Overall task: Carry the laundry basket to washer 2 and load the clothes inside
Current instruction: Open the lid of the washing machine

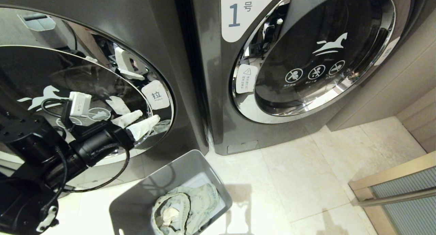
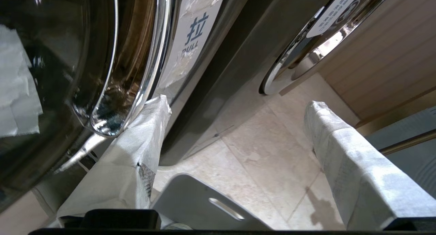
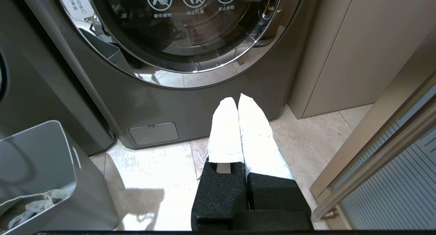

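Note:
The grey laundry basket (image 1: pixel 136 201) (image 2: pixel 190 201) (image 3: pixel 34 160) stands on the floor in front of the two washers, with the grey-green clothes (image 1: pixel 190 207) (image 3: pixel 30 202) bundled inside. The left-hand washer (image 1: pixel 177 58) is washer 2; its number label is out of view. My left gripper (image 1: pixel 150 115) (image 2: pixel 238 105) is open and empty at the right edge of its chrome-ringed door (image 1: pixel 68 85), just below the "PULL" sticker (image 1: pixel 155 94) (image 2: pixel 194 34). One finger (image 2: pixel 150 126) lies close against the chrome ring. My right gripper (image 3: pixel 237 100) is shut and empty, low over the floor.
Washer 1 (image 1: pixel 218 92) (image 3: pixel 190 102) stands to the right, door shut. A beige cabinet (image 1: pixel 391 81) adjoins it. A ribbed sliding door with a metal bar handle (image 1: pixel 402 194) is at the far right. Tiled floor (image 1: pixel 289 180) lies between basket and door.

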Robot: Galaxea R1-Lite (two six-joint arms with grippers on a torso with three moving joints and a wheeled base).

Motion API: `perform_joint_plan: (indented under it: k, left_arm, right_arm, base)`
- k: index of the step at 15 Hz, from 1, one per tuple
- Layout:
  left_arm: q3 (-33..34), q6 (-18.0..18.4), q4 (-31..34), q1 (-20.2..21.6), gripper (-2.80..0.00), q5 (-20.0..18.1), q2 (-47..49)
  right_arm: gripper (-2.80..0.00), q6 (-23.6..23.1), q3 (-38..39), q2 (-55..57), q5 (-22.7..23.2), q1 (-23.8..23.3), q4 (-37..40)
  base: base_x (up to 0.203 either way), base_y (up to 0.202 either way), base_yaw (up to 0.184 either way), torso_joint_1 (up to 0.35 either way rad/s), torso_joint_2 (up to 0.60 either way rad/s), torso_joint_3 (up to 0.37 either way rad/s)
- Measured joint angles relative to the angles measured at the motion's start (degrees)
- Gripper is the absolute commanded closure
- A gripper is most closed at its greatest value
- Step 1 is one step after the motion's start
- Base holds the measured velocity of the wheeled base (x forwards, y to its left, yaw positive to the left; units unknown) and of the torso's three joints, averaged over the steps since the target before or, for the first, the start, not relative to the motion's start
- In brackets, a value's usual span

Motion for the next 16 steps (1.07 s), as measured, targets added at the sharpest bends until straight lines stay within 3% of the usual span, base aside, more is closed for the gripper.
perform_joint_plan:
  k: [7, 10, 16]
  left_arm:
    - [5.1, -5.3, 0.0, 0.1, -2.80, -0.1, -1.3]
    - [4.7, -5.1, 0.0, 0.3, -2.80, 0.6, -0.5]
    - [-4.7, -5.1, 0.0, 0.6, -2.80, 2.9, 5.4]
  right_arm:
    - [0.00, 0.0, 0.0, 0.0, 0.0, 0.0, 0.0]
    - [0.00, 0.0, 0.0, 0.0, 0.0, 0.0, 0.0]
    - [0.00, 0.0, 0.0, 0.0, 0.0, 0.0, 0.0]
  base:
    - [0.000, 0.000, 0.000, 0.000, 0.00, 0.000]
    - [0.000, 0.000, 0.000, 0.000, 0.00, 0.000]
    - [0.000, 0.000, 0.000, 0.000, 0.00, 0.000]
